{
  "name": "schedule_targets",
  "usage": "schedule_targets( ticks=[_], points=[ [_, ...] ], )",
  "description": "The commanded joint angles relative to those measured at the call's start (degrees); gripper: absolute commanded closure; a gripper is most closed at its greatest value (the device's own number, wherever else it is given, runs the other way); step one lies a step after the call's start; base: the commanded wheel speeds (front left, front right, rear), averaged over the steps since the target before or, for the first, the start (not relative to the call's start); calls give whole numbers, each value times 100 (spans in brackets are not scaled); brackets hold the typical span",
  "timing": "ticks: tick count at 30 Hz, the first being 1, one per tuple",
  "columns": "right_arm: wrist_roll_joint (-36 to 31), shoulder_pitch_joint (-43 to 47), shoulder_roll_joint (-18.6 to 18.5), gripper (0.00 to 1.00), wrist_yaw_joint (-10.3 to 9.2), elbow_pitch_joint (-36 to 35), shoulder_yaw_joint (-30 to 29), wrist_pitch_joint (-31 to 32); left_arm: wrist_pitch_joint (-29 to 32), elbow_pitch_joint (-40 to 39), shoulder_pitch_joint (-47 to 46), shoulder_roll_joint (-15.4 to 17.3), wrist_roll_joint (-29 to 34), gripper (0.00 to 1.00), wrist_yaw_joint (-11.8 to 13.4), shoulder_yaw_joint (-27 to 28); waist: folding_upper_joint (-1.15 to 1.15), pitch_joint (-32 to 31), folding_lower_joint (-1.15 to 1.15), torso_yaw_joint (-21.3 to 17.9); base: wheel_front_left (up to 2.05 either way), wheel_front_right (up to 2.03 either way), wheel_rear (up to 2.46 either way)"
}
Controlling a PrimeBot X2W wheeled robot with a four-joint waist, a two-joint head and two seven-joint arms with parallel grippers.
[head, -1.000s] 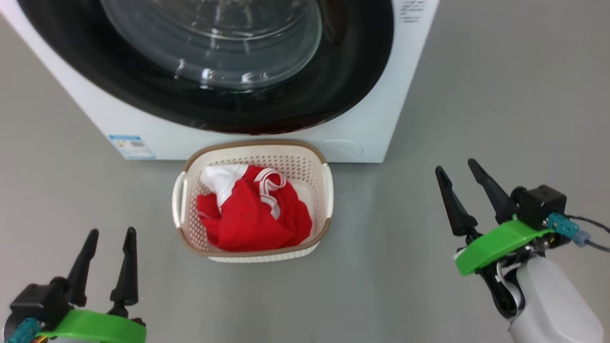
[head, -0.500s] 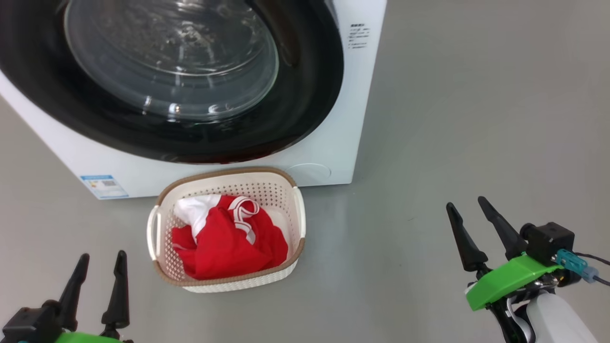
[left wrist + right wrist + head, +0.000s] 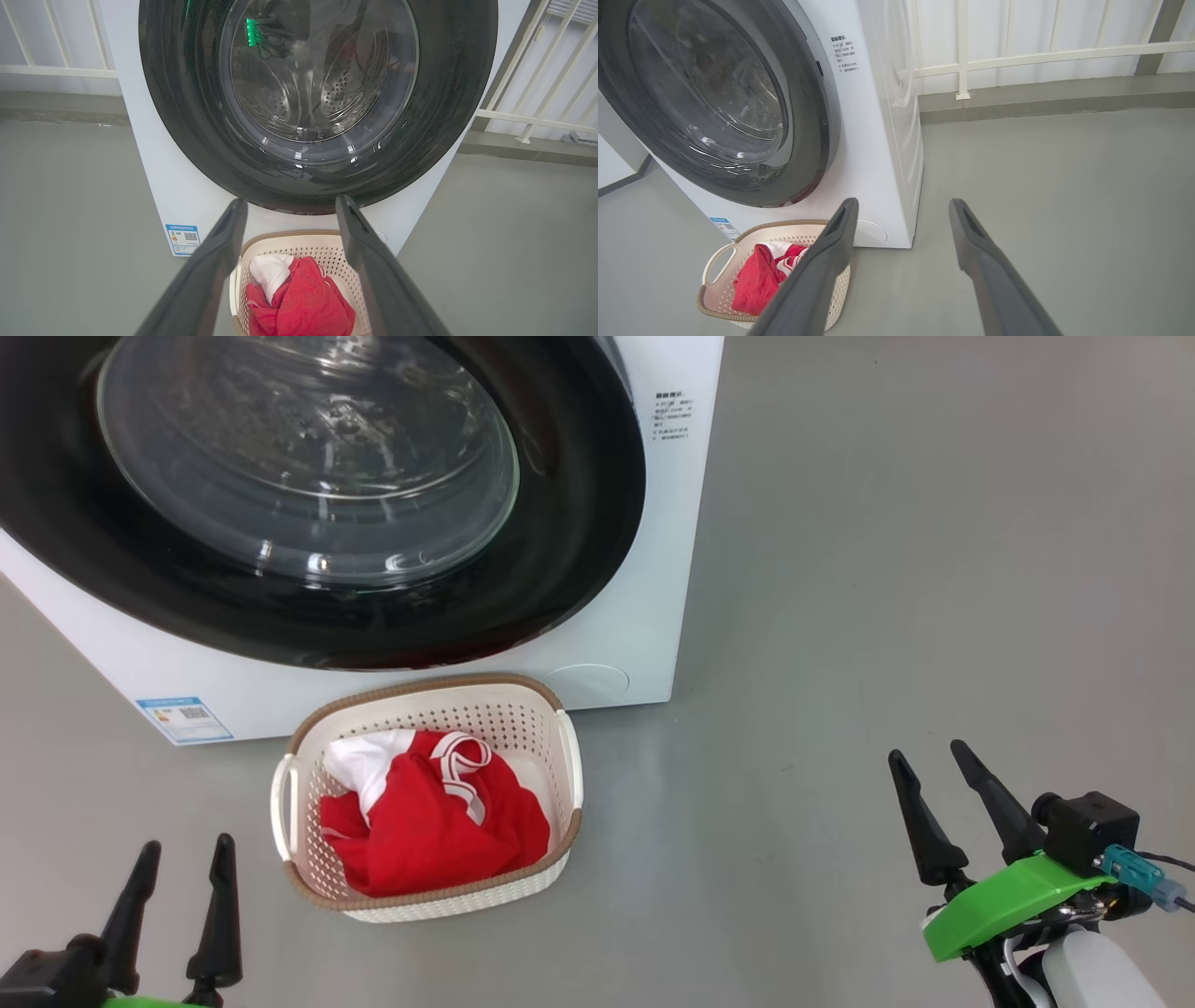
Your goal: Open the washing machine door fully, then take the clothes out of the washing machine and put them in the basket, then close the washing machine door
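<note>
The white washing machine [image 3: 644,569] stands ahead with its black-rimmed glass door [image 3: 308,457] lying flush against the front, shut. On the floor before it sits the cream basket [image 3: 568,775], and the red clothes [image 3: 439,835] with a white part lie inside. At the lower left my left gripper [image 3: 183,851] is open and empty, short of the basket. My right gripper [image 3: 929,753] at the lower right is open and empty too, well right of the basket. The left wrist view shows the door [image 3: 317,177], the basket [image 3: 322,245] and the clothes [image 3: 303,308]; the right wrist view shows the door [image 3: 803,140], the basket [image 3: 719,254] and the clothes [image 3: 754,282].
A blue label [image 3: 184,717] sits low on the machine's front and small print [image 3: 672,415] near its right edge. Bare grey floor [image 3: 887,569] spreads right of the machine. A white railing [image 3: 1017,56] and low kerb run behind it.
The head camera has swung, so machine and basket sit further left and lower in view. Both grippers appear lower in the picture. Clothes and door are unchanged.
</note>
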Motion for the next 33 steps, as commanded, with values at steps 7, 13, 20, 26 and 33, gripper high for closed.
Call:
schedule_targets(
  ticks=[7, 13, 20, 26, 33],
  points=[
    [49, 24, -17, 0, -11, -157, 59, -28, -47, -206, -126, 165, 9, 0, -18, 205, 0, 37, 0, 12, 0, 0, 0],
    [-2, 0, 28, 100, 0, -15, -49, 0, 0, -97, -3, 2, -3, 100, 0, 0, 0, 28, 0, 23, 0, 0, 0],
    [132, 193, 228, 100, 0, 318, -29, 48, 72, 248, 28, -310, -149, 100, 1, -94, 0, 22, 1, 28, 0, 0, 0],
    [477, 230, 257, 100, -1, 261, -83, 143, 163, 243, 15, -332, -492, 100, 2, -65, 0, -30, 9, 52, 0, 0, 0],
    [876, 244, 291, 100, -1, 212, -145, 255, 268, 265, -29, -357, -891, 100, 2, -28, 0, -55, 0, 76, 0, 0, 0]
  ],
)
